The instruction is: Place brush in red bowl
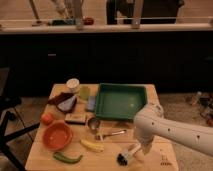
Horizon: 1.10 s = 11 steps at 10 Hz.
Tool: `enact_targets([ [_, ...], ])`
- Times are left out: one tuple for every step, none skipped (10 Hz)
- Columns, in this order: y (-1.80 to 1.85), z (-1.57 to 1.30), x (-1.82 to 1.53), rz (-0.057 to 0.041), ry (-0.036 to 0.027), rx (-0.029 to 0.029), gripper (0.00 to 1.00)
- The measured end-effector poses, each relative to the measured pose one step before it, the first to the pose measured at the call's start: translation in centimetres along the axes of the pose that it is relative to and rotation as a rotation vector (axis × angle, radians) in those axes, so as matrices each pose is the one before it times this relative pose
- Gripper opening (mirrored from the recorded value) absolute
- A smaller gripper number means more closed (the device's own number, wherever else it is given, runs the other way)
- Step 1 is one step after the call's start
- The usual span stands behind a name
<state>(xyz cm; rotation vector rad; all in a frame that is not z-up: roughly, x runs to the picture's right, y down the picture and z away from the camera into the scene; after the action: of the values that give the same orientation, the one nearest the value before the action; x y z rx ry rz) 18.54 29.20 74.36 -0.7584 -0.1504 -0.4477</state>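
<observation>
Down at the front edge of the desk (pixel 45 155), right of centre, lies the brush (pixel 128 155): its dark bristle head points toward the near edge and its white handle slants up and to the right. The gripper (pixel 143 148) sits directly over the upper end of that handle, at the tip of the white arm (pixel 175 131) that comes in from the right. Whether it is pinching the handle, spread, or pressed together cannot be told, since the arm's bulk covers that spot.

Just beyond the brush, toward the middle of the desk, a small silvery utensil (pixel 111 134) lies flat, with a little metal cup (pixel 93 123) beside it. A yellow banana (pixel 92 145) rests left of the brush, and a green pepper (pixel 67 158) lies further left along the near edge.

Well apart from the brush, on the left side, stands the red bowl (pixel 56 136), upright. A small orange-red fruit (pixel 47 118) sits just behind it. The green tray (pixel 121 101) occupies the far centre of the desk, next to the arm.
</observation>
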Motion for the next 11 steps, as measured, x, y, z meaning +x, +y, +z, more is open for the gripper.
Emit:
enact_targets([
  [0.106, 0.194, 0.129, -0.00215, -0.00169, -0.0048, 0.8],
  [0.251, 0.244, 0.228, 0.00156, -0.0089, -0.00195, 0.8],
  [0.329, 0.195, 0.154, 0.00302, -0.0115, 0.00294, 0.8],
  [0.291, 0.218, 0.114, 0.00406, -0.01436, 0.00778, 0.8],
  [0.214, 0.216, -0.008, 0.0013, -0.01051, 0.00385, 0.8],
  [0.058, 0.277, -0.173, -0.00283, -0.01184, 0.00402, 0.8],
  [0.124, 0.276, -0.203, -0.00418, -0.00953, -0.00276, 0.8],
  [0.049, 0.288, -0.215, -0.0042, -0.00901, 0.00009, 0.8],
  [0.192, 0.354, -0.235, -0.00385, -0.00661, -0.00613, 0.8],
  [0.109, 0.429, -0.363, -0.00893, -0.00468, -0.00908, 0.8],
  [0.017, 0.317, -0.275, -0.00811, -0.00253, -0.0062, 0.8],
])
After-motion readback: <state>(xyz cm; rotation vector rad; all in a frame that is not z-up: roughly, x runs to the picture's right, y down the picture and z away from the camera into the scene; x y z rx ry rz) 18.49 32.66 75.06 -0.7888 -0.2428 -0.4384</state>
